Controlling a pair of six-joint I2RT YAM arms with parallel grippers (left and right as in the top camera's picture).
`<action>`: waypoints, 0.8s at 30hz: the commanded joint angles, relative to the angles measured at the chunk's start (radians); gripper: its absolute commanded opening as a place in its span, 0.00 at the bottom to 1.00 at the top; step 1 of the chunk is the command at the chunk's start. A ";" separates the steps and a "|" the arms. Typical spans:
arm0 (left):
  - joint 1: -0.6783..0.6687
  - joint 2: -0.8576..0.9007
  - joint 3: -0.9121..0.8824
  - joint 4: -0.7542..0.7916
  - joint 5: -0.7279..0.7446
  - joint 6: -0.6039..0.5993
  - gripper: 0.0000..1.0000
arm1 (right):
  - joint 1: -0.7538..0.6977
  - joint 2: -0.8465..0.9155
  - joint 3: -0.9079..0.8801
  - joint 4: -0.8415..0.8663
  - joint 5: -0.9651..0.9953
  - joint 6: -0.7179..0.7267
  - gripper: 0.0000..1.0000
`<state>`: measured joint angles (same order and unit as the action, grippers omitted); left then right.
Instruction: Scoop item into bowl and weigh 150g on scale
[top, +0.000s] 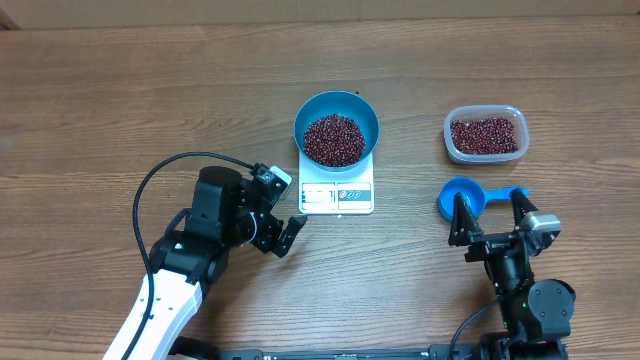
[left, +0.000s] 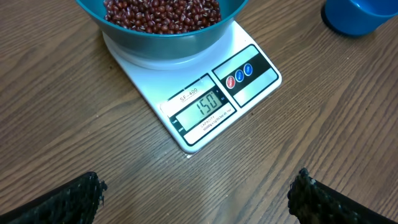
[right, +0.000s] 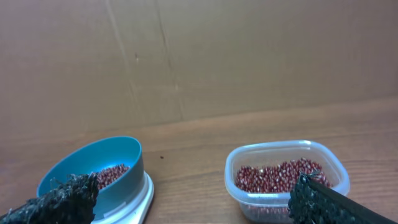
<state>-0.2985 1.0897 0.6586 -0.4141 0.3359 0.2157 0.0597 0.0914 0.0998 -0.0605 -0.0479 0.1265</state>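
Observation:
The blue bowl stands on the white scale and holds a heap of red-brown beans. In the left wrist view the scale's display reads 150. My left gripper hovers open just left of the scale's front, holding nothing. My right gripper is open and empty at the near right, pointing toward the far side. The blue scoop lies on the table by its left finger.
A clear plastic tub with more beans sits at the far right, behind the scoop. A brown cardboard wall stands behind the table. The left arm's black cable loops over the table's left part.

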 joint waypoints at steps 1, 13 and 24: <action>0.004 0.003 -0.004 0.003 -0.003 -0.003 0.99 | -0.002 -0.051 -0.046 0.007 0.002 -0.002 1.00; 0.004 0.003 -0.004 0.003 -0.003 -0.003 1.00 | -0.001 -0.089 -0.092 -0.019 0.003 0.004 1.00; 0.004 0.003 -0.004 0.003 -0.003 -0.003 1.00 | -0.001 -0.089 -0.092 -0.019 0.003 0.004 1.00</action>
<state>-0.2985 1.0897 0.6586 -0.4141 0.3359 0.2157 0.0597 0.0147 0.0185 -0.0818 -0.0483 0.1268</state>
